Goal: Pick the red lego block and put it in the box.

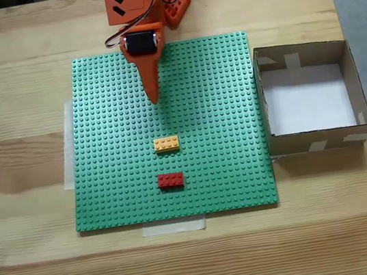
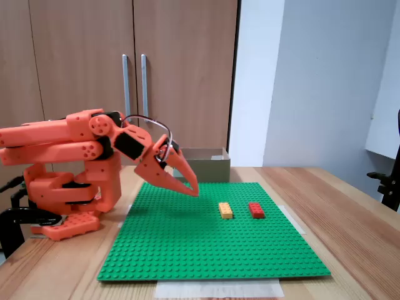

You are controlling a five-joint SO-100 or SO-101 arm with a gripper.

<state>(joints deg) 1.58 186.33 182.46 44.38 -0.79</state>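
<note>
Orange plastic jaws of the gripper (image 1: 154, 99) come together to a single point, closed on nothing, hanging just above the green studded baseplate (image 1: 220, 104) with the tip aimed down toward six o'clock in the top-down fixed view. From the side, the gripper (image 2: 192, 189) slopes down off the folded orange arm (image 2: 62, 140), its tip clear of the plate. Straight on at six o'clock from the tip lies a yellow brick (image 1: 166, 143), and beyond it, further toward six, the red lego block (image 1: 170, 179), flat on the studs and well apart from the jaws. Over at three o'clock, against the plate's edge, stands the box (image 1: 354, 84), open-topped cardboard. Everything rests on a pale wooden table (image 1: 17, 134).
</note>
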